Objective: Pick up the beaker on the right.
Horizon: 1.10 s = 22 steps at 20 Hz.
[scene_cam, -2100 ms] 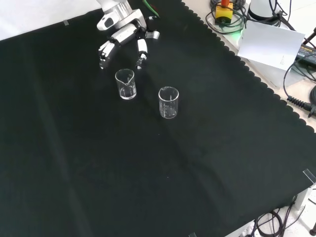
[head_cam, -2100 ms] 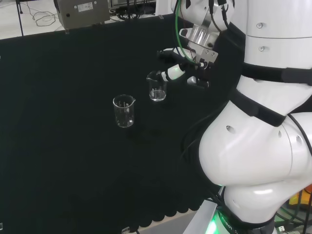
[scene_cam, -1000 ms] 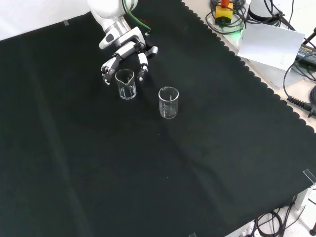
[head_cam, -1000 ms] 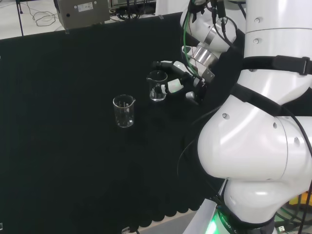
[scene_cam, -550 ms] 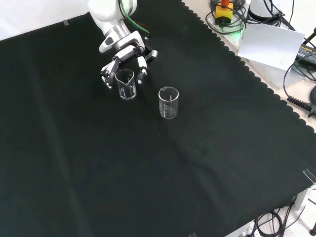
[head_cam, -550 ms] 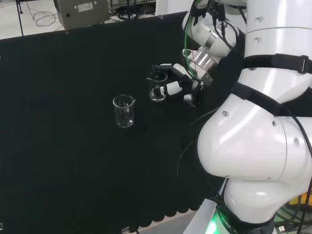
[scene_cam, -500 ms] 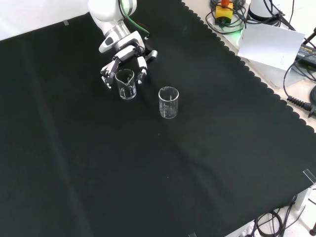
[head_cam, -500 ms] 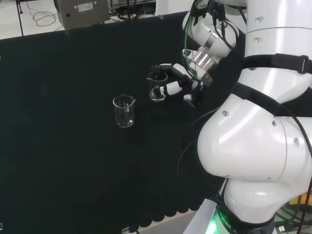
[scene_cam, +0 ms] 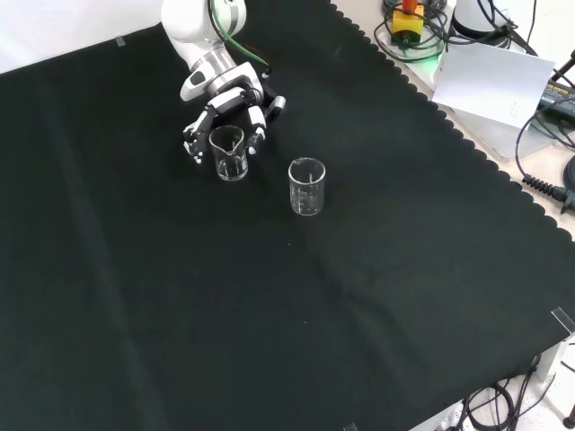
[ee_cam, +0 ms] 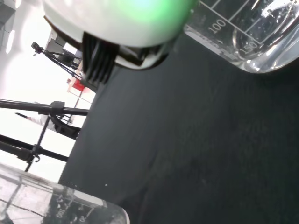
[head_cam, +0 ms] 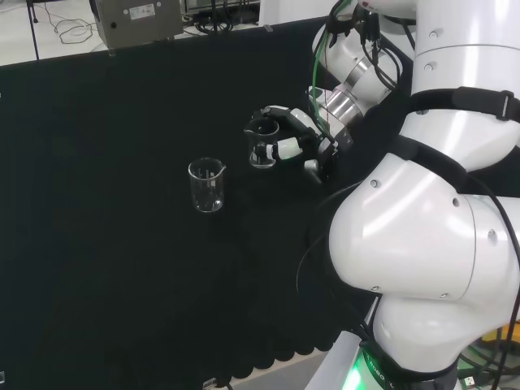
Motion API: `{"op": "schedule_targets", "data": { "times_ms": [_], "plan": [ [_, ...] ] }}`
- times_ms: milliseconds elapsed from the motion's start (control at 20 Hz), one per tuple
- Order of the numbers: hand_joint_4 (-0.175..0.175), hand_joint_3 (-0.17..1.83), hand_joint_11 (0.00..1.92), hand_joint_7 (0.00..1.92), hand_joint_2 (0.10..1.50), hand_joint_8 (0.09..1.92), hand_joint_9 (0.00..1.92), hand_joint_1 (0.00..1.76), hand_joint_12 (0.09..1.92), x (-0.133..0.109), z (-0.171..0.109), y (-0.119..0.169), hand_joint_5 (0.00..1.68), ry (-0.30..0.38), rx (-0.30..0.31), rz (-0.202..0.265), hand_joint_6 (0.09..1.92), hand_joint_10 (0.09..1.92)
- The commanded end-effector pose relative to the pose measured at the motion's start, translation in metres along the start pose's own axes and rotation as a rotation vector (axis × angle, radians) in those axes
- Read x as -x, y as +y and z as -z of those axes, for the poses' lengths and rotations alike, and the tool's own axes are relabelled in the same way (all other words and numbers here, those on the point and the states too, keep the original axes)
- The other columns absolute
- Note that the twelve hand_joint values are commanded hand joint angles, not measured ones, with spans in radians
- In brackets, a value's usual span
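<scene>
Two clear beakers stand on the black cloth. In the head view the right-hand beaker [head_cam: 262, 145] has the hand [head_cam: 307, 140] reaching round it from the right. The other beaker [head_cam: 206, 185] stands free to its left. In the front view the same beaker [scene_cam: 229, 153] sits on the cloth between half-curled fingers [scene_cam: 256, 124] that stand on both sides of it, with small gaps showing. The hand [scene_cam: 226, 97] comes down from above, and the free beaker [scene_cam: 306, 186] is lower right. The wrist view has a marked beaker [ee_cam: 243, 32] close by and a blurred white hand part [ee_cam: 117, 18].
A grey box [head_cam: 134, 19] stands beyond the cloth's far edge in the head view. Cables and a white sheet [scene_cam: 496, 79] lie past the scalloped cloth edge [scene_cam: 449, 135] at the front view's right. A second beaker's side [ee_cam: 51, 200] shows in the wrist view.
The hand has come down and moved in on the right-hand beaker, so its fingers now flank the glass. Neither beaker has moved.
</scene>
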<state>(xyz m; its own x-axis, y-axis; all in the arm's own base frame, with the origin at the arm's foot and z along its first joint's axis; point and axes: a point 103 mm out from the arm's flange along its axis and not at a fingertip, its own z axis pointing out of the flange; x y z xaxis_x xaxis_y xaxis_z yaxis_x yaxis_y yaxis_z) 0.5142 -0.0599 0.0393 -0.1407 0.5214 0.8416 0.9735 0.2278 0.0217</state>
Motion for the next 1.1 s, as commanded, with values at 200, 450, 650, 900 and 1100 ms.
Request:
{"op": "schedule_targets", "data": {
  "times_ms": [200,450,650,900,1100],
  "plan": [
    [-0.032,0.73,0.05,0.40,0.45,0.68,0.53,1.07,1.36,-0.005,-0.002,0.004,0.39,-0.003,-0.016,0.006,0.72,0.56],
    [-0.031,0.74,0.10,0.43,0.46,0.69,0.60,1.10,1.35,-0.002,-0.006,0.005,0.42,-0.008,-0.021,-0.009,0.76,0.57],
    [-0.028,0.75,0.14,0.48,0.47,0.69,0.67,1.12,1.34,-0.001,-0.005,0.005,0.51,0.094,-0.024,0.027,0.88,0.56],
    [-0.016,0.78,0.27,0.67,0.52,0.72,0.82,1.22,1.32,0.000,0.001,0.007,0.73,0.044,0.015,-0.025,1.05,0.55],
    [-0.136,0.65,0.87,1.11,0.68,0.88,1.24,1.38,1.02,-0.011,0.007,0.009,1.04,-0.059,0.099,-0.059,0.99,0.62]
  ]
}}
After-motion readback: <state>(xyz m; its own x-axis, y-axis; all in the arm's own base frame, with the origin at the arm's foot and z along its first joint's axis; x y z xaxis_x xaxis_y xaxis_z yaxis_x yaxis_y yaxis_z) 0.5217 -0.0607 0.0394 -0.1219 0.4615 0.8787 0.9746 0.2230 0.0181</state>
